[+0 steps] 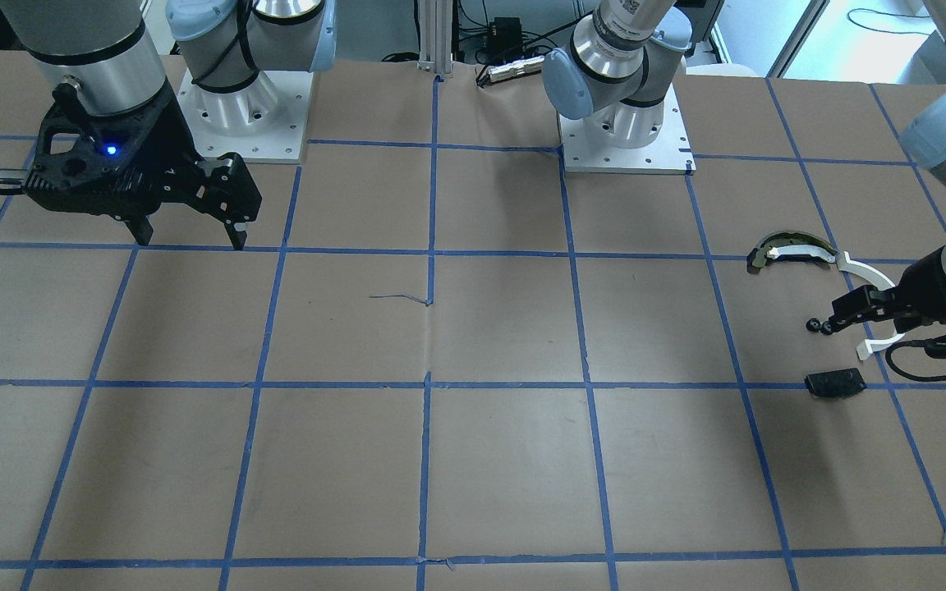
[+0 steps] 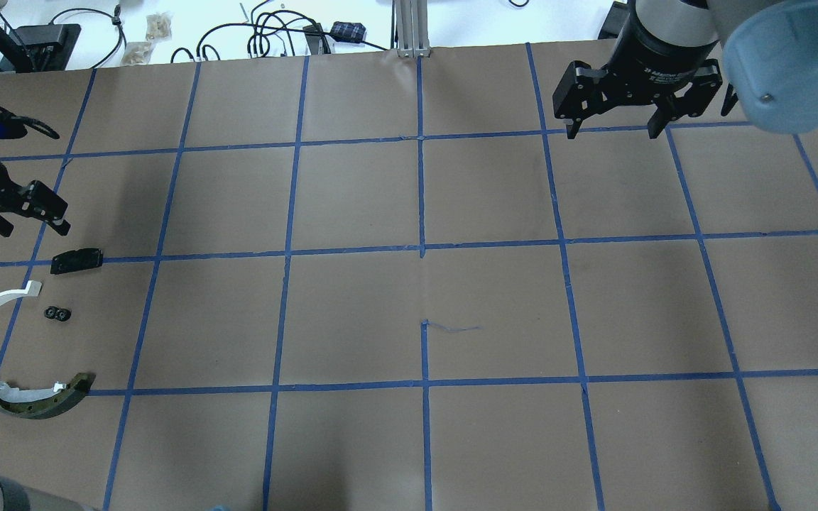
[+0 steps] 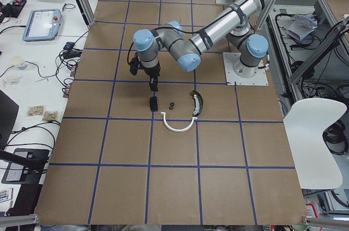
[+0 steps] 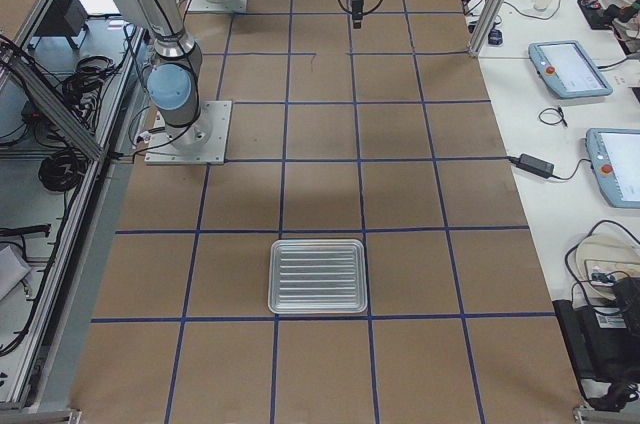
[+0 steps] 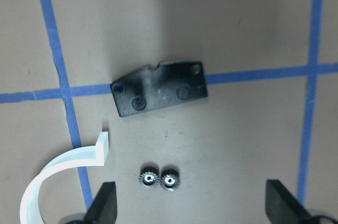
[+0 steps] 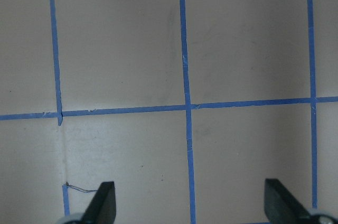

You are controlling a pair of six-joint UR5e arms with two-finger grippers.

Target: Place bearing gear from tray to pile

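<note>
Because the gear (image 5: 158, 177) is a small twin-wheeled, toothed metal piece, I judge it light, stiff and hard, and apt to roll or slip from the pads. The best hold is across the toothed rims, at the middle where the two wheels meet. It lies on the table (image 2: 423, 440) within the pile, not on the tray (image 4: 318, 276). In the overhead view the plate (image 5: 158, 87) sits at its 12 o'clock, the half-ring (image 5: 58, 168) at 9 and the olive piece (image 2: 43, 403) at 6, none touching it. The left gripper (image 5: 193, 208) hangs above, jaws spread and holding nothing. In its wrist view the gear lies at 10 o'clock of the jaws' midpoint, untouched. The right gripper (image 2: 615, 130), likewise spread and bare, hovers well apart.
</note>
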